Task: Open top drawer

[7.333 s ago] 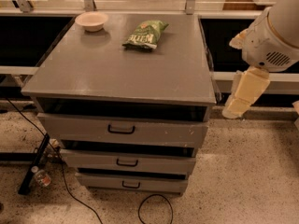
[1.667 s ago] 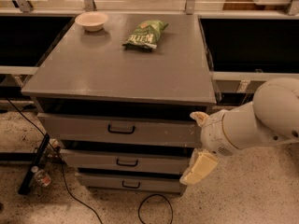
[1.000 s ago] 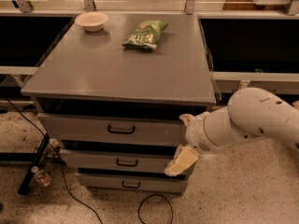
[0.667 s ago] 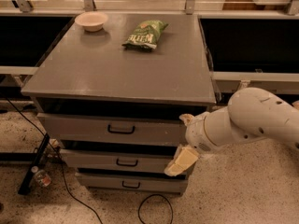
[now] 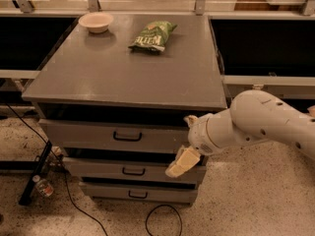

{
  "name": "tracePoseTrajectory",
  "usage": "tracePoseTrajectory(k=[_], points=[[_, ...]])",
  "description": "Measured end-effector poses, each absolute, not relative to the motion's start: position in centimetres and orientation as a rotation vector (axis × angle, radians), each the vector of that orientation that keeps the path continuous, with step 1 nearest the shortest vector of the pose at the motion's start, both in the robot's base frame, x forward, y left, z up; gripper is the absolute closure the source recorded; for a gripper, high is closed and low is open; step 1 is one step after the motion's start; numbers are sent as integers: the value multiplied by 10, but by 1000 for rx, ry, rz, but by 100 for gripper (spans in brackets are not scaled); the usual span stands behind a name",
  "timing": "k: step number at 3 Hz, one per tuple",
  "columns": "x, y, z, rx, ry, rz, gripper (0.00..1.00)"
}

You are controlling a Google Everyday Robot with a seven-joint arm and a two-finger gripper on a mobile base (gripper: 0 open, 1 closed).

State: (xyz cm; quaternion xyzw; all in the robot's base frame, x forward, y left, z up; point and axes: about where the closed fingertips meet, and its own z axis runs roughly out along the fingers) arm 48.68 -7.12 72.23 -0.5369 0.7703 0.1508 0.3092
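**Tool down at the drawer fronts, still short of the handle**

At far left, a black cable and a small clear plastic bottle [image 5: 43, 186] lie on the speckled floor. A shallow cream bowl [image 5: 96, 21] sits at the back left of the grey bench [image 5: 113, 73].

Under the benchtop, the top drawer [image 5: 83, 133], the widest and tallest of the three grey flat fronts, shows no sign of being pulled out. Its small black bar handle [image 5: 127, 136] is untouched. A green crinkled snack bag [image 5: 153, 35] lies on the bench behind it.

The cream-coloured tool [image 5: 181, 162] has dropped from beside the bench's right edge to the drawer fronts. In the last second it has crept a little left and up. It now hangs over the right end of the middle grey drawer [image 5: 98, 168], below and right of the top handle. The approach looks nearly done, but a further move left and up is probably needed.

The tool is fully open. It appears to hold nothing.

The white rounded arm [image 5: 261, 122] hides the drawers' right ends and runs out of view at right.
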Motion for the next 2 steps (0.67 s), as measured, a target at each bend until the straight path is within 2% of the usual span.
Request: tracePoseTrajectory(k=[1, 2], points=[[510, -53, 729, -1439, 2010, 410, 0], [510, -53, 729, -1439, 2010, 410, 0]])
